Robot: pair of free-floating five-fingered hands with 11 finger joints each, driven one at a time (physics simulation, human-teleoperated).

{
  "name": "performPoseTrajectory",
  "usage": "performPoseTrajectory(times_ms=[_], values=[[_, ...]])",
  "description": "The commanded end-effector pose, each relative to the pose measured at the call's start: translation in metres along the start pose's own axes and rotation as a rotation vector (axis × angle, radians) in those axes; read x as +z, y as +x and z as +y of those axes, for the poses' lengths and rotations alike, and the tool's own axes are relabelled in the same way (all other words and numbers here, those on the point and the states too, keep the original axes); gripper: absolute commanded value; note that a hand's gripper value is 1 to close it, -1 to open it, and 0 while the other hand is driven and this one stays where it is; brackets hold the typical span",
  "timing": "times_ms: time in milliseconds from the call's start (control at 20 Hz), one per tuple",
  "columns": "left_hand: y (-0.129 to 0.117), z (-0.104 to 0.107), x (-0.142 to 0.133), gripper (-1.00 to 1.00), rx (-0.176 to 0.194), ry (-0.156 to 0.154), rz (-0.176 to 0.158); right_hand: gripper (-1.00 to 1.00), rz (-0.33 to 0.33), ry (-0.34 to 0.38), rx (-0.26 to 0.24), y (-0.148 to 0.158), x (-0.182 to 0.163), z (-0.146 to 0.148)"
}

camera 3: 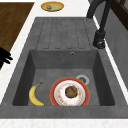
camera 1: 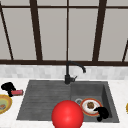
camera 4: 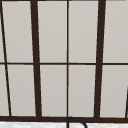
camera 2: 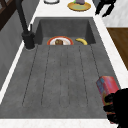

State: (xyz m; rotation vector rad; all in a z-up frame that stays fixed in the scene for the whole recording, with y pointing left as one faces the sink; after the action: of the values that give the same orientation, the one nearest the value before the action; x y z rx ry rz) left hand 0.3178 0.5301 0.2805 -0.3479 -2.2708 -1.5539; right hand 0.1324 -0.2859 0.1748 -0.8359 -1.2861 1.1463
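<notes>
My left hand (camera 1: 8, 87) hovers over the counter left of the sink, fingers curled round a red carton (camera 1: 17, 92). The left side view shows that hand (camera 2: 117, 105) at the bottom right, gripping the carton (camera 2: 107, 87) by its lower end. My right hand (camera 1: 101, 112) hangs at the basin's front right edge with relaxed fingers, holding nothing. It appears as a hand (camera 2: 105, 6) at the far end in the left side view and at the picture's left edge (camera 3: 3, 56) in the right side view. In the basin lie a red-rimmed plate (camera 3: 70, 93) with a brown muffin and a banana (camera 3: 35, 95).
A large red ball (camera 1: 67, 115) blocks the view of the sink's front edge in the front view. A black faucet (camera 1: 68, 72) stands behind the grey sink (camera 1: 37, 100) with its ribbed drainboard. A yellow plate (camera 1: 3, 103) with food rests on the left counter. Window bars (camera 4: 35, 62) rise behind.
</notes>
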Motion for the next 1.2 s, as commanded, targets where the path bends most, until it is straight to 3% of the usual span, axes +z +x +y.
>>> performPoseTrajectory(times_ms=[0, 50, 250, 300, 350, 450, 750, 1150], values=[[-0.002, -0.003, -0.010, 1.00, -0.003, 0.013, 0.038, 0.00, 0.000, 0.000, 0.000, 0.000, 0.000, 0.000], [0.000, -0.001, -0.004, 1.00, 0.000, 0.000, 0.000, 0.00, 0.000, 0.000, 0.000, 0.000, 0.000, 0.000], [-0.004, -0.005, -0.016, 1.00, 0.007, -0.006, 0.006, 0.00, 0.000, 0.000, 0.000, 0.000, 0.000, 0.000], [-0.008, -0.009, -0.033, 1.00, 0.010, -0.025, 0.015, 0.00, 0.000, 0.000, 0.000, 0.000, 0.000, 0.000], [-0.006, -0.013, -0.039, 1.00, 0.001, -0.025, 0.015, 0.00, 0.000, 0.000, 0.000, 0.000, 0.000, 0.000], [-0.002, -0.014, -0.049, 1.00, 0.006, -0.020, -0.016, 0.00, 0.000, 0.000, 0.000, 0.000, 0.000, 0.000], [0.001, -0.026, -0.089, 1.00, 0.004, -0.020, -0.006, 0.00, 0.000, 0.000, 0.000, 0.000, 0.000, 0.000], [-0.009, -0.045, -0.146, 1.00, -0.002, -0.033, 0.031, 0.00, 0.000, 0.000, 0.000, 0.000, 0.000, 0.000]])
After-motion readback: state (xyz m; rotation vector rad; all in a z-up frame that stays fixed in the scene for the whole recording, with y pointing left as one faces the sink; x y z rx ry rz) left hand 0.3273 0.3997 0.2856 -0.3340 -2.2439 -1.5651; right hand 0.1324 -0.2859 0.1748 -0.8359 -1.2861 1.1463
